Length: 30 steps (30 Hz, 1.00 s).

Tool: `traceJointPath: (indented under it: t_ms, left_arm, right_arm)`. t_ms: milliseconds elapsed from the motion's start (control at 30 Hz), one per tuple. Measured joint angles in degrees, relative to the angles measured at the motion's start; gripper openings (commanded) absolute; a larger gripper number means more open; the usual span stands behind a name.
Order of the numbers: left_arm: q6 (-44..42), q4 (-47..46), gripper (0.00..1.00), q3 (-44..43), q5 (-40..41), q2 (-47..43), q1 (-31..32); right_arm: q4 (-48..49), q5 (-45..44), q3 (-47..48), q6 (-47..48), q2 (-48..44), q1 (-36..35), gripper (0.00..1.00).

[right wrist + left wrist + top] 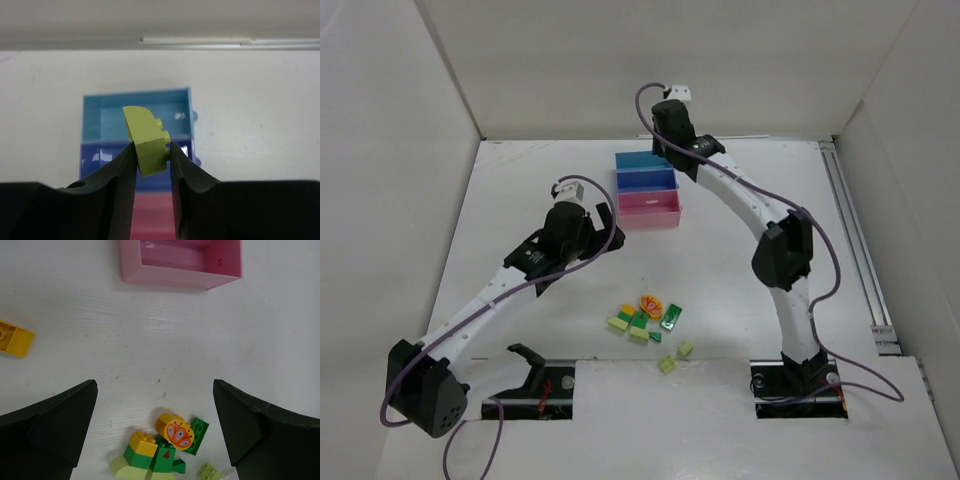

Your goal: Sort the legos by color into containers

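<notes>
Top external view: the left arm (490, 295) is stretched diagonally from its base toward the pink tray (665, 222), wrist raised. The left gripper (154, 385) is spread wide, and nothing is held between its fingers. A yellow brick (14, 339) is set apart at the left. In the cluster of legos (642, 320), a butterfly is printed on a round yellow piece (176, 431) and a red "4" on a dark green brick (164, 459). The right arm (750, 205) is bent at the elbow and reached over the joined trays. A light green brick (145, 140) is pinched in the right gripper (151, 150), held aloft by the teal tray (137, 93) and blue tray (100, 155).
</notes>
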<state>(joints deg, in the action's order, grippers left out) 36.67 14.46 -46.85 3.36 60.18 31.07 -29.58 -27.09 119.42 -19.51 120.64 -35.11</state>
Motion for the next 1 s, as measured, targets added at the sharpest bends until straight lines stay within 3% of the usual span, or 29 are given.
traceJointPath:
  t_ms: [100,200,733,1000]
  left_arm:
    - [-0.39,0.17,1.00,-1.77,0.28,2.73,0.00]
    - [-0.85,0.39,1.00,-3.37,0.42,5.29,0.00]
    - [-3.21,0.42,1.00,-5.29,1.20,9.92,-0.44]
    - [-3.23,0.42,1.00,-5.38,1.42,10.10,-0.61]
  right_arm:
    - [1.90,1.14,11.04,3.06,9.62,1.75,0.00]
    - [4.20,2.97,14.75,4.96,15.37,3.28,0.04]
    - [10.86,11.80,14.75,6.93,20.09,6.84,0.14]
    - [12.26,12.83,9.79,7.17,19.82,6.58,0.33]
